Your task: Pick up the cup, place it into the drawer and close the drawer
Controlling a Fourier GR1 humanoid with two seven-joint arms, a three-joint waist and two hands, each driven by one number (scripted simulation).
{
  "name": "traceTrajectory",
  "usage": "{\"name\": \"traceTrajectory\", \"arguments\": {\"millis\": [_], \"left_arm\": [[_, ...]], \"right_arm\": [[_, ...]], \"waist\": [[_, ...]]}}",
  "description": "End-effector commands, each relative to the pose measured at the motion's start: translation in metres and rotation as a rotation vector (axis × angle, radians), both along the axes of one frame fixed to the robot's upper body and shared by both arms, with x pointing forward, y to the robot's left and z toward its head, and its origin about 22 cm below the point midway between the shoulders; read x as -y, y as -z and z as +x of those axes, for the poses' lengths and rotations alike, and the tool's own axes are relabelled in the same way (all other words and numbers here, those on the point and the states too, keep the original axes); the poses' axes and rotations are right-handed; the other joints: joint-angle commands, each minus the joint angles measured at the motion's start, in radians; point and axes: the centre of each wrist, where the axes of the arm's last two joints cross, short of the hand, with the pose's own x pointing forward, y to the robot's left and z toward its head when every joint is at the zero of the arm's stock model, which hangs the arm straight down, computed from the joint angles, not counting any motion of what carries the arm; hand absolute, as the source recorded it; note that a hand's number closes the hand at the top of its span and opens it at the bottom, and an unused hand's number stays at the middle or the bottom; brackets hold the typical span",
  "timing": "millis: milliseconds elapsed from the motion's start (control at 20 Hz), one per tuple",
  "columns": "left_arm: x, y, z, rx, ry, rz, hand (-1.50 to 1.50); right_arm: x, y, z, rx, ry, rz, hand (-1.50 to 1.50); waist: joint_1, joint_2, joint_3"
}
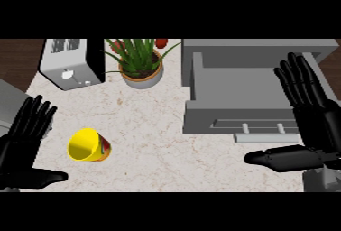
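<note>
Cup [89,145] is upright on the counter [153,126], near-left part of the scene, untouched. Its yellow mouth faces up; the base is down on the counter, with a red patch on the wall at the right. So the long axis is vertical. Left hand [23,135] is just beside it on the left, fingers straight and spread, thumb out along the near edge, holding nothing. The open mouth faces up. Right hand [307,122] is well apart from the cup at the right, over the near-right corner of the drawer [230,101], also flat and open with fingers extended, nothing in it. My read: the left hand is clearly nearer and should take the pick, a short move right with fingers wrapping across the cup's body rather than along its axis. The drawer is pulled out, grey interior showing, bar handle [263,128] on its near face. It sits right of the cup, so the carry goes left to right across bare counter. Toaster [70,63] and potted plant [141,63] stand at the far side, out of that path. No brand, label or readable text anywhere; I can't make out the cup's red marking.
</note>
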Motion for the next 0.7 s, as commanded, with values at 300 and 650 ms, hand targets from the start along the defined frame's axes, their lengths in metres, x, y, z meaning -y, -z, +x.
{"name": "traceTrajectory", "arguments": {"millis": [300, 650], "left_arm": [[-0.017, 0.073, 0.006, -0.104, -0.046, 0.043, -1.5], [-0.03, 0.118, -0.001, -0.137, -0.086, 0.055, -1.5]], "right_arm": [[-0.005, -0.009, 0.0, 0.022, 0.013, -0.01, -1.5], [0.011, -0.016, 0.012, 0.022, -0.002, 0.001, -1.5]], "waist": [[-0.004, 0.0, 0.0], [-0.003, 0.0, 0.0]]}}
